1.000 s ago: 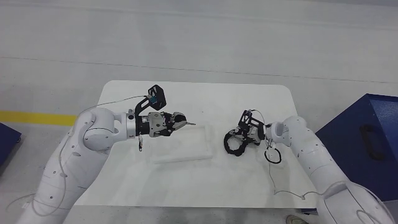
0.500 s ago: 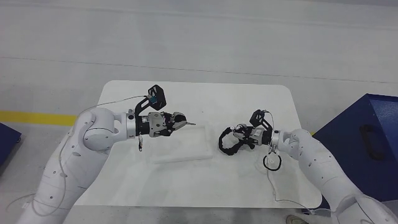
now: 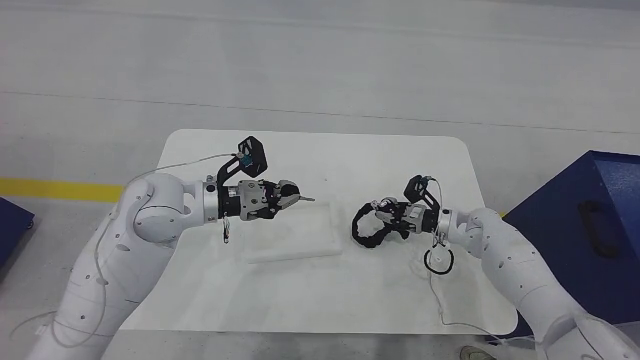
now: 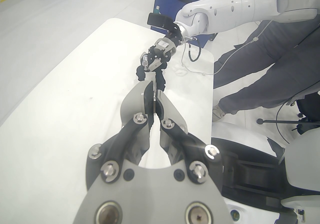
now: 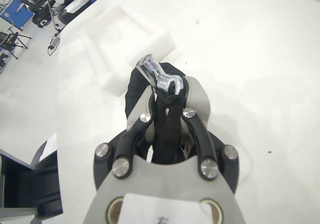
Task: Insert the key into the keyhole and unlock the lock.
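My left gripper (image 3: 292,198) (image 4: 154,86) is shut on a thin metal key (image 4: 155,90), whose tip (image 3: 306,200) points right over the white foam tray (image 3: 295,238). My right gripper (image 3: 392,222) (image 5: 167,85) is shut on the lock (image 5: 148,66), a chrome cylinder with a black sleeved cable (image 3: 362,230) looping from it. The lock's chrome end (image 4: 144,61) faces the key, a short gap away, just past the tray's right edge. The keyhole itself is too small to make out.
The foam tray (image 5: 120,35) with shallow recesses lies on the white table (image 3: 400,160) under the left gripper. A thin black wire loop (image 3: 438,254) hangs by the right wrist. A blue cabinet (image 3: 600,210) stands off the table's right side.
The right arm has swung the lock left toward the key and turned it, most of that in the first half second. The left arm and key have stayed put.
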{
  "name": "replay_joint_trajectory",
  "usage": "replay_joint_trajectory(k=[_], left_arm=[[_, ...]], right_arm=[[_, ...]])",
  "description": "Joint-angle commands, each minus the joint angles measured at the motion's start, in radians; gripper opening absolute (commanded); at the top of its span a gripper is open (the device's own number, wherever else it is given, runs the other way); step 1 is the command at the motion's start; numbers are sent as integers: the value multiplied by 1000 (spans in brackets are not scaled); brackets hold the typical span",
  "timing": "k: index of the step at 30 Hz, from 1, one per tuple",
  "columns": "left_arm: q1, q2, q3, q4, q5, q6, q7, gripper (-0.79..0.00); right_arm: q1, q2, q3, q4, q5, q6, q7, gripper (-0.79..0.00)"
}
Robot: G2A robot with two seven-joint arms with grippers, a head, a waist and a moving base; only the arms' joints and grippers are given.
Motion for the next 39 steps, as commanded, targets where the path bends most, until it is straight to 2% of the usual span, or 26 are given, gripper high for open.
replay_joint_trajectory(k=[1, 4, 6, 7, 11, 17, 24, 32, 34, 36, 39], left_arm=[[0, 0, 0, 0, 0, 0, 0, -785], [0, 0, 0, 0, 0, 0, 0, -785], [0, 0, 0, 0, 0, 0, 0, -785], [0, 0, 0, 0, 0, 0, 0, -785], [0, 0, 0, 0, 0, 0, 0, -785], [0, 0, 0, 0, 0, 0, 0, -785], [0, 0, 0, 0, 0, 0, 0, -785], [0, 0, 0, 0, 0, 0, 0, -785], [13, -2, 8, 17, -60, -12, 24, -785], [-27, 4, -3, 4, 8, -28, -14, -785], [-72, 8, 12, -76, 131, -81, -75, -785]], right_arm=[[0, 0, 0, 0, 0, 0, 0, -785], [0, 0, 0, 0, 0, 0, 0, -785], [-15, 2, -5, -47, -48, 44, -5, -785], [-26, 7, 3, -68, -53, 34, -30, -785], [-45, 48, 77, -102, 2, 0, -87, -785], [-115, 169, 195, -339, 64, 0, -24, -785], [-247, 304, 391, -585, 257, 0, 165, -785], [-247, 304, 391, -585, 257, 0, 165, -785], [-265, 298, 362, -605, 247, 6, 202, -785], [-262, 291, 329, -626, 214, 12, 269, -785], [-256, 287, 288, -666, 222, 0, 357, -785]])
